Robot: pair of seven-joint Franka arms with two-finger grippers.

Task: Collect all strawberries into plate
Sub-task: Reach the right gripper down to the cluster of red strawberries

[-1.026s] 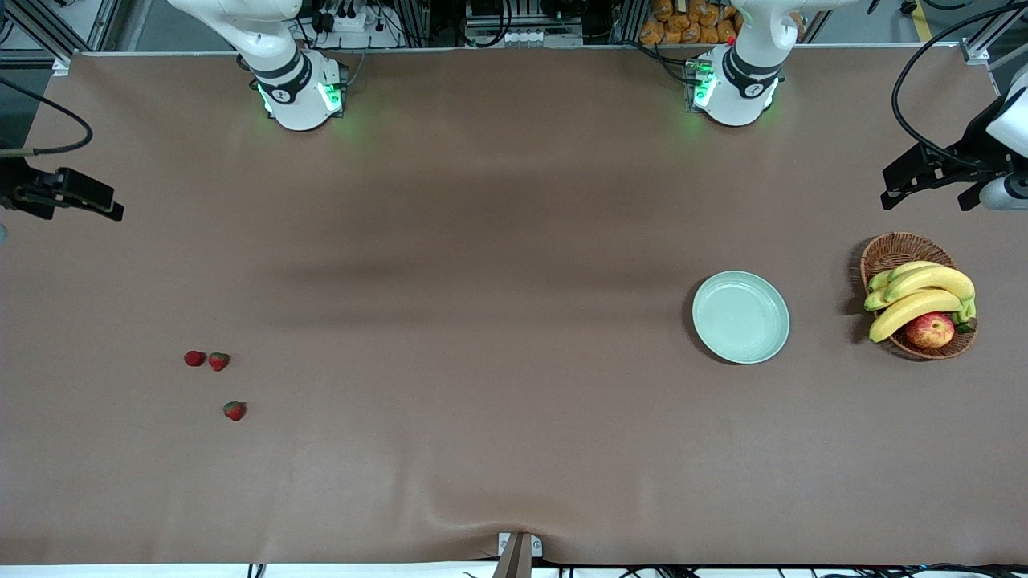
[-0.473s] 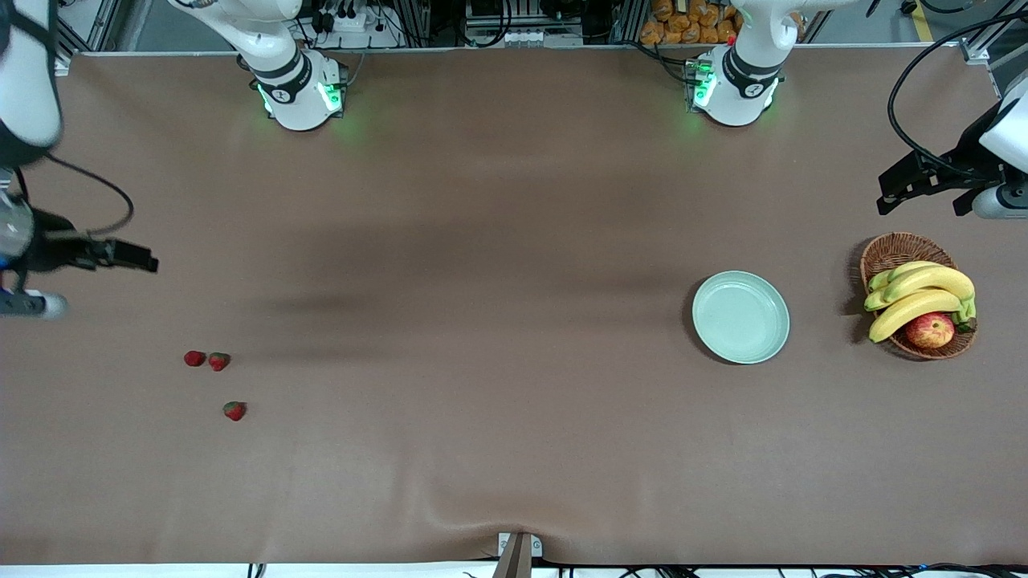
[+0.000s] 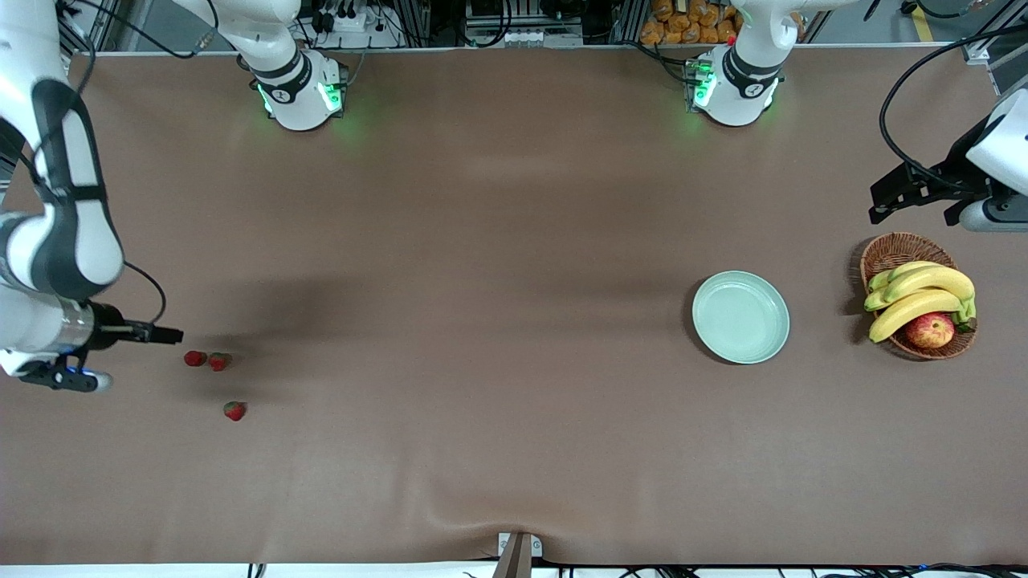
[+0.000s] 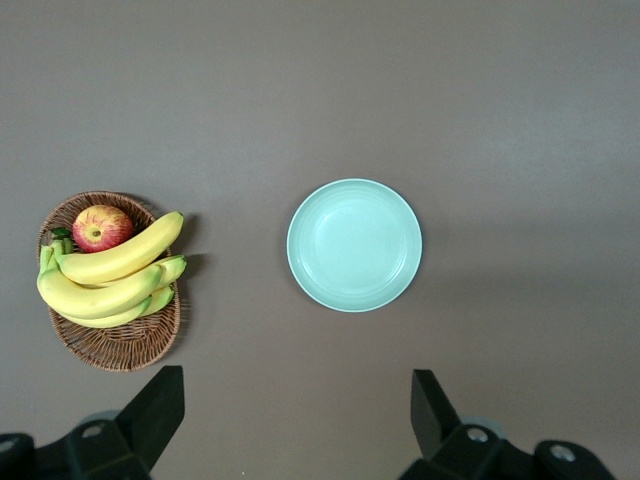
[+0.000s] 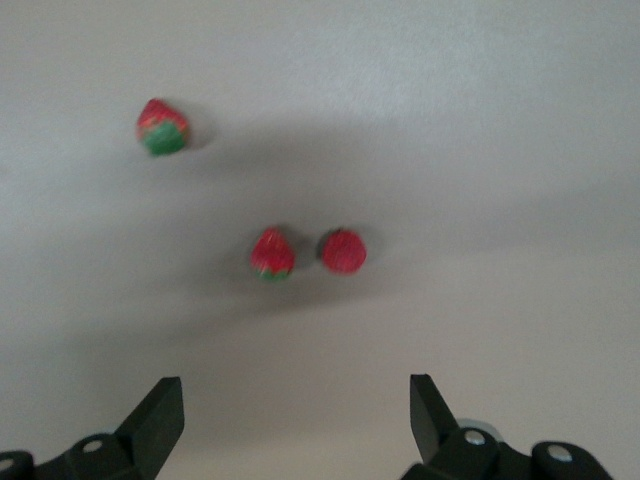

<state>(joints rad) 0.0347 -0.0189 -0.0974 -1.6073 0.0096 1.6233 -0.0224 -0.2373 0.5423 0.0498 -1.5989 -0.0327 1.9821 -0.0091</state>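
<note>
Right gripper (image 3: 165,335) spread, empty, over table (image 3: 482,241) beside strawberries (image 3: 217,361); left gripper (image 3: 887,197) spread, empty, waiting; plate (image 3: 740,316) empty.

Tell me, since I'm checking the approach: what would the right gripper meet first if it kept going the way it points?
Probably the nearest strawberry of the pair; the open right gripper points toward it, though its height above the table is unclear.

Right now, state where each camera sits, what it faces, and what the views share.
Front view: high across the table, facing both arms; right gripper open beside the strawberries.
Left wrist view: looks down on the plate and basket; left gripper open.
Right wrist view: looks down on the strawberries; its fingertips show.
Shared: front and left wrist views both show the plate.
</note>
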